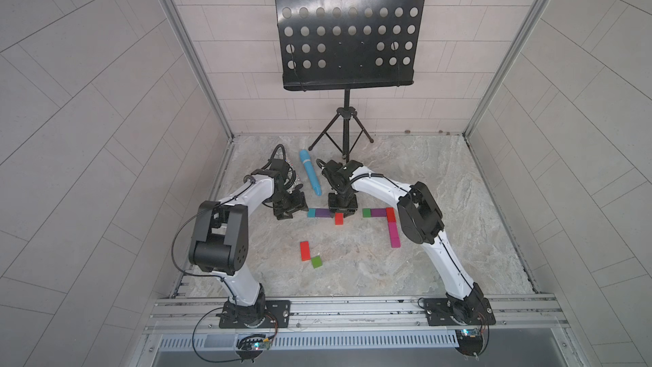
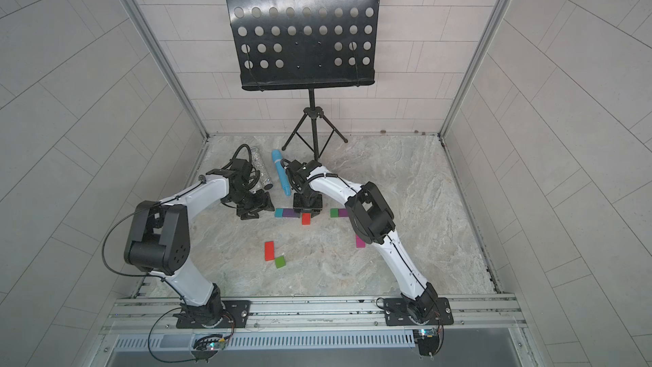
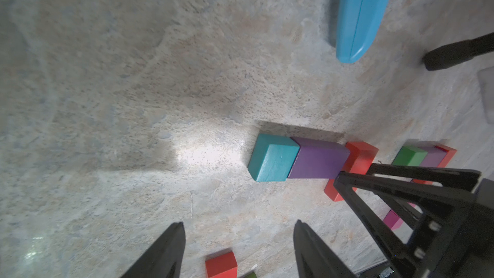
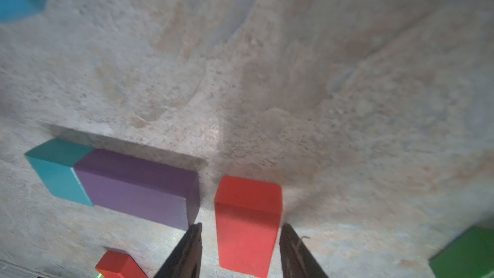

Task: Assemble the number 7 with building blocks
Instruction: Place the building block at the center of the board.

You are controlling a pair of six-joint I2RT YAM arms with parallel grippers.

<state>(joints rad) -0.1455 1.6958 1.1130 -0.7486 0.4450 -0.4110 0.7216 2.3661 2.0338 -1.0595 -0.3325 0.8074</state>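
A teal block [image 1: 311, 212] and a purple block [image 1: 325, 212] lie end to end in a row. A red block [image 1: 339, 218] lies at the row's right end, pointing toward the front. My right gripper [image 4: 242, 225] stands open astride this red block [image 4: 247, 223], with a gap at each finger. Left of the teal block [image 3: 270, 160] my left gripper [image 3: 240, 223] is open and holds nothing. Further right, a green block [image 1: 367, 212], a purple one [image 1: 378, 212], a red one [image 1: 390, 214] and magenta blocks [image 1: 393, 234] form a 7.
A loose red block [image 1: 305, 251] and green block [image 1: 317, 261] lie nearer the front. A blue microphone [image 1: 310, 176] and a glittery tube [image 2: 261, 171] lie behind the grippers. A black music stand [image 1: 347, 35] rises at the back on tripod legs [image 1: 344, 135].
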